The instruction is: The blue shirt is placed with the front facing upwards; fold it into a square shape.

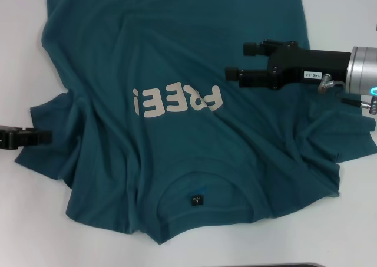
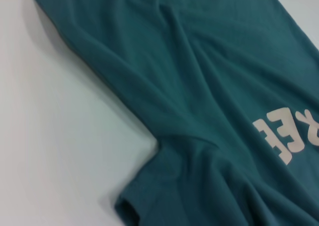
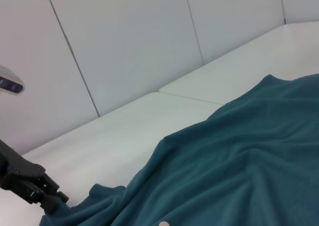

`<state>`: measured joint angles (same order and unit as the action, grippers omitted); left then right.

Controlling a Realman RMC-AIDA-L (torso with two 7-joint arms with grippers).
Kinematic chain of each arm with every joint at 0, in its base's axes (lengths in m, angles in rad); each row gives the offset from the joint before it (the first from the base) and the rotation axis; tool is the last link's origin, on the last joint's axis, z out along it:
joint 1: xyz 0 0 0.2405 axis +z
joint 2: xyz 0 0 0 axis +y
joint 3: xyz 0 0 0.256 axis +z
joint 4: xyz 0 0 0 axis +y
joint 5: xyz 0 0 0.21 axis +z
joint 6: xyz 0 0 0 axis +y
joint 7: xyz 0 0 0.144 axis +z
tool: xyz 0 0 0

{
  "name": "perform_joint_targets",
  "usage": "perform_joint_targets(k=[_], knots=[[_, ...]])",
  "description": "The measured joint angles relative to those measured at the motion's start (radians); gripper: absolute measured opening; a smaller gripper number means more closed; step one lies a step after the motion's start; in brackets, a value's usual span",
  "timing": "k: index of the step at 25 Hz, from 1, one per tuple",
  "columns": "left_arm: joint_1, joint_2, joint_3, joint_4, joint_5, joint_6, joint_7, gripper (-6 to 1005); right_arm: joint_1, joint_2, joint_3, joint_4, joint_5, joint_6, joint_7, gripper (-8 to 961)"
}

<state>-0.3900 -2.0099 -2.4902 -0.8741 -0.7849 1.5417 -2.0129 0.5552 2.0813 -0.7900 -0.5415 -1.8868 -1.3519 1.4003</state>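
Reading "FREE!" (image 1: 169,100) in white — blue shirt (image 1: 177,55) face-up.

The blue shirt (image 1: 177,61) lies face up and wrinkled on the white table (image 1: 23,208). Its white "FREE!" letters (image 1: 169,101) read upside down, just beside the tips of the right claw (image 1: 238,62). That claw hangs over the shirt with its two black fingers (image 1: 254,48) apart. The left claw (image 1: 36,138) touches the sleeve edge (image 1: 41,111). The collar (image 1: 200,187) with a small black label (image 1: 196,200) sits below the letters, well away from both claws.
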Motion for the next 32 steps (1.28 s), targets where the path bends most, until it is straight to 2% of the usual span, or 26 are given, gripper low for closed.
perform_joint_targets(k=[16,32], knots=[[-0.003,-0.005,-0.008,-0.046,0.012,0.016,-0.01,8,0.0,0.0,0.0,0.0,0.0,0.001,0.0,911],[-0.013,0.013,-0.049,-0.154,0.1,-0.05,-0.073,12,0.001,0.003,0.0,0.009,0.0,-0.001,0.014,911]])
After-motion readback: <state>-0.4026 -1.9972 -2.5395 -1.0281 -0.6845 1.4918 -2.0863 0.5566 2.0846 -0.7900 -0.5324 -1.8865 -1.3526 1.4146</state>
